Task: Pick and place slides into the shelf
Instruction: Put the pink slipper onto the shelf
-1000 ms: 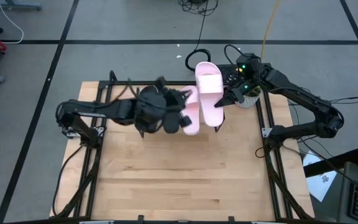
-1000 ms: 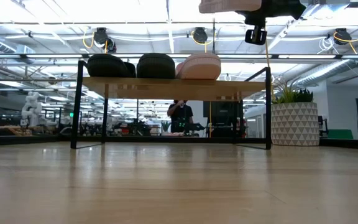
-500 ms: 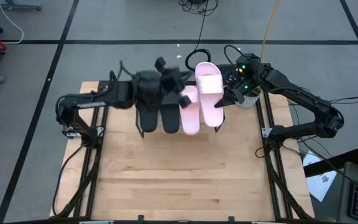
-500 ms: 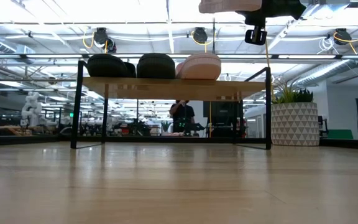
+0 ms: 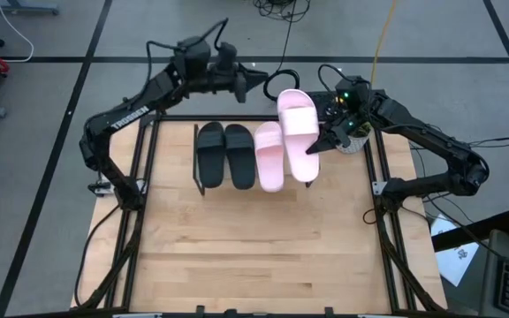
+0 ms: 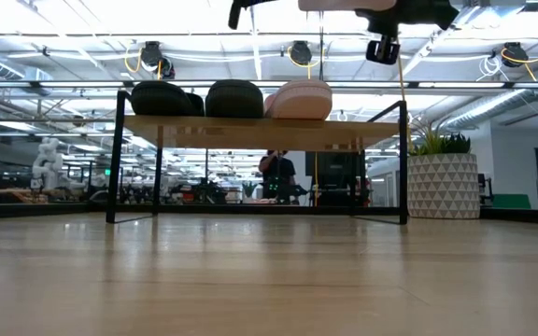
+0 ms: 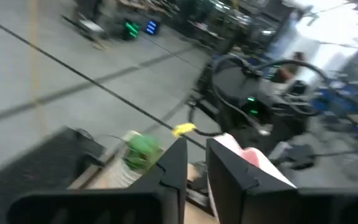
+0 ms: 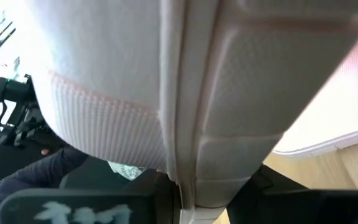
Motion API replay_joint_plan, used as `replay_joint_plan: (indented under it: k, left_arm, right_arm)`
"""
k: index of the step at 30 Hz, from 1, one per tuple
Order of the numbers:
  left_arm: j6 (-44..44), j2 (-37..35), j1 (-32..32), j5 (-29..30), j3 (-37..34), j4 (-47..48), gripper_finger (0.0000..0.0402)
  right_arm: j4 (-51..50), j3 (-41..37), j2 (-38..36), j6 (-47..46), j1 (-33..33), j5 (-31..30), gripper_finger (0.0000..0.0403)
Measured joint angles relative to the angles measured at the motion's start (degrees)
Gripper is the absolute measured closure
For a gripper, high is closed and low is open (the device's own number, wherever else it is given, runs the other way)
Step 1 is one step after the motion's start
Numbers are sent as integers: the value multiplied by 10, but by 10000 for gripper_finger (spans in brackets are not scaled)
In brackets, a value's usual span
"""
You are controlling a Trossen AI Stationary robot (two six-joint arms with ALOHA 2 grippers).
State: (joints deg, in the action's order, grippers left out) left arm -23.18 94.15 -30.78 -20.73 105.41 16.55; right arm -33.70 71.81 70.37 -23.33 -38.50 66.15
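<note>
Two black slides (image 5: pixel 224 155) and one pink slide (image 5: pixel 269 157) lie side by side, soles down, on the shelf (image 6: pixel 260 131) at the table's far side. A second pink slide (image 5: pixel 297 131) hangs above the shelf's right end with my right gripper (image 5: pixel 322 144) shut on it. It also shows at the top edge of the low view (image 6: pixel 339 5). My left gripper (image 5: pixel 262 81) is beyond the table's far edge, pointing level toward the right. A narrow gap (image 7: pixel 196 168) shows between its fingers, with nothing in it. My right gripper pinches the pink slide's right long edge (image 8: pixel 182 180) between its two fingers, on the heel half behind the strap. The fingers come roughly level from the table's far right and lie across that edge. The slide is lifted clear above the shelf, about level, strap up.
A potted plant in a white patterned pot (image 6: pixel 444 182) stands at the table's far right, just behind my right gripper (image 5: pixel 353 141). Black frame rails run along the table's left and right edges. The near half of the wooden tabletop (image 5: pixel 254 256) carries nothing.
My left gripper has swung from above the black slides toward the table's far edge and rolled about its own line. It now points right, beyond the table. The black slides stay on the shelf, now uncovered. My right gripper and its pink slide have kept still.
</note>
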Motion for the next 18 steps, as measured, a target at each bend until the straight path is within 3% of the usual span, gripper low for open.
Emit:
replay_joint_plan:
  k: [7, 18]
  left_arm:
    - [-36, 0, -60, -150, 0, -2, 304]
    - [-93, 48, -90, -272, 0, -69, 277]
  right_arm:
    - [56, 0, 0, -36, 0, 0, 334]
    - [60, 0, 9, -43, -9, -34, 334]
